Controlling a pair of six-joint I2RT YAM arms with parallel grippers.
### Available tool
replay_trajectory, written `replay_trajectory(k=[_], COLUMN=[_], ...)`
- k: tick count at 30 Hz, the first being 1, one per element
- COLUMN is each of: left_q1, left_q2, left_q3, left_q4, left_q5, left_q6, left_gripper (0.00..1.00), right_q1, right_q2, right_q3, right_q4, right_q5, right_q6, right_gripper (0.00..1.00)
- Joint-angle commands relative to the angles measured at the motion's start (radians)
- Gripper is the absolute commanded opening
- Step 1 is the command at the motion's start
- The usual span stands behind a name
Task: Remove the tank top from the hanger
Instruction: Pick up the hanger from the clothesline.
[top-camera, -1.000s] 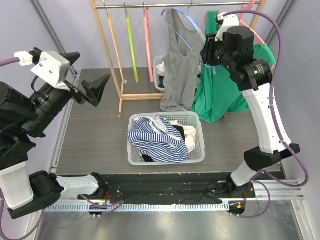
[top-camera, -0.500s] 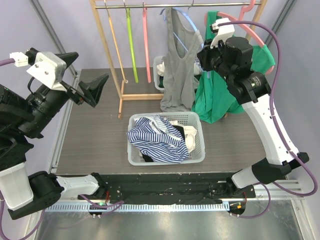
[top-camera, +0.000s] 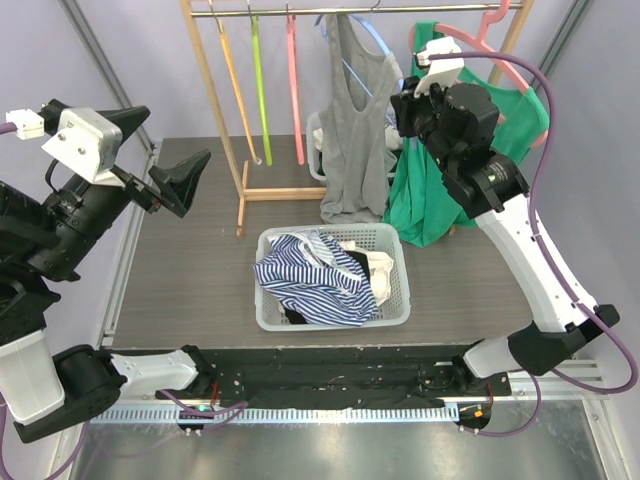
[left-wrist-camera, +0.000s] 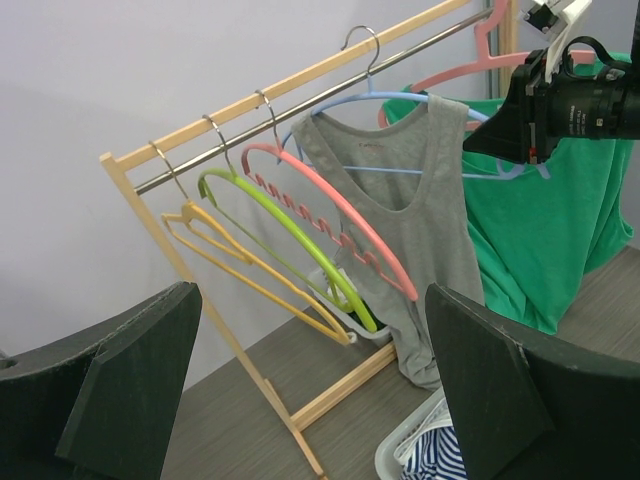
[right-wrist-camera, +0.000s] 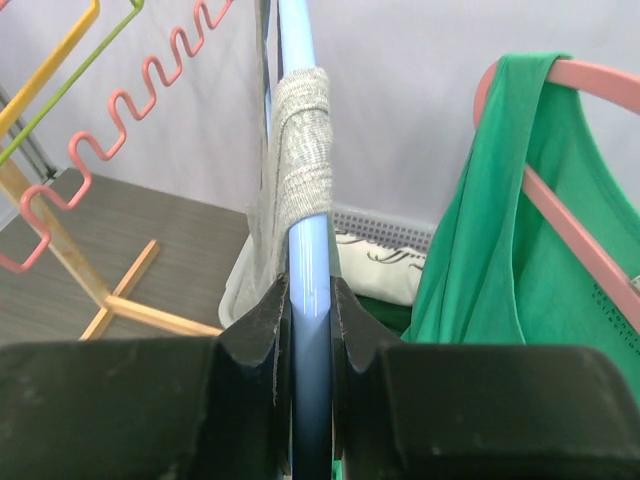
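Right gripper (right-wrist-camera: 310, 315) is clamped on the blue hanger (right-wrist-camera: 308, 250). Both fingers pinch the hanger's arm, with no gap on either side.

The tank top (right-wrist-camera: 300, 130) is on that hanger. Its grey strap wraps the blue arm just ahead of the fingertips, and the rest of the garment drops away to the gripper's left. The hanger's hook sits on the rail (left-wrist-camera: 310, 100), above and ahead of the gripper.

Just right of the gripper is a green top (right-wrist-camera: 480, 230) on a pink hanger (right-wrist-camera: 590, 240), close beside the tank top. Can't tell if the two fabrics touch.

Left gripper (left-wrist-camera: 312, 300) has its fingers wide apart and holds nothing. It is raised over the left side of the worktop (top-camera: 200, 270), well apart from the rack and facing it. Ahead of it, three bare hangers are on the same rail — yellow (left-wrist-camera: 240, 275), green (left-wrist-camera: 290, 235) and wavy pink (left-wrist-camera: 340, 215). The tank top is beyond them to the right, with the right gripper at its far shoulder.

A basket (top-camera: 400, 260) stands on the worktop, below the right gripper and nearer the arm bases. A striped cloth (top-camera: 300, 275) is heaped in it.
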Motion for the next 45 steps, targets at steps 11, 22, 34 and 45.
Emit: replay_trajectory(k=[11, 22, 34, 45], left_q1=[0.017, 0.03, 0.03, 0.054], left_q2=[-0.012, -0.009, -0.005, -0.008], left_q3=[-0.002, 0.01, 0.004, -0.008], left_q4=[0.019, 0.016, 0.018, 0.016], left_q5=[0.004, 0.015, 0.017, 0.034], left_q6=[-0.011, -0.029, -0.03, -0.041], left_gripper=[1.0, 1.0, 0.99, 1.0], right_q1=[0.03, 0.03, 0.071, 0.071], right_q2=[-0.202, -0.195, -0.425, -0.518], right_q3=[-0.164, -0.141, -0.283, -0.152], right_q4=[0.461, 0.105, 0.025, -0.036], right_q5=[0.082, 0.029, 0.015, -0.121], right_q6=[-0.047, 0.055, 0.056, 0.064], right_gripper=[0.01, 0.01, 0.01, 0.01])
